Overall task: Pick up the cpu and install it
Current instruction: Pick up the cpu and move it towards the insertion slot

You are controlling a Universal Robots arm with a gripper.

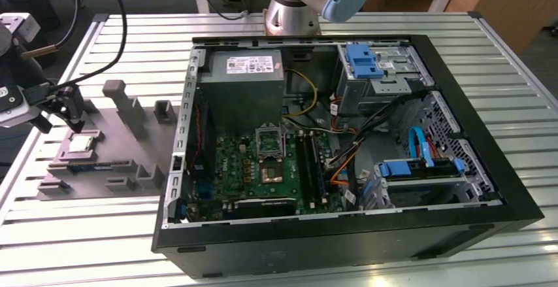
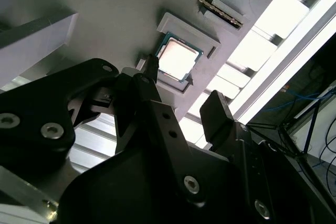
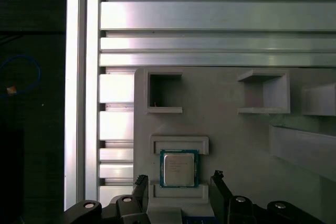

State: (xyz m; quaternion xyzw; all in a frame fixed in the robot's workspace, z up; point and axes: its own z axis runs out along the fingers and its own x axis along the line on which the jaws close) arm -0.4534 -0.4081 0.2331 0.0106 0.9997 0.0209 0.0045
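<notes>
The cpu [image 1: 81,144] is a small, flat, square chip with a silvery metal top and a thin green rim. It lies level, metal side up, seated in a shallow square recess of the grey holder plate [image 1: 103,118], at nine o'clock from the PC case [image 1: 349,248].

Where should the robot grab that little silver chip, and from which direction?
Probably by its two free opposite edges, from straight above. The cpu lies flat in a shallow seat of the grey tray, with raised lips against two edges, so only the other pair is reachable. The open end effector is lined up over them.
</notes>
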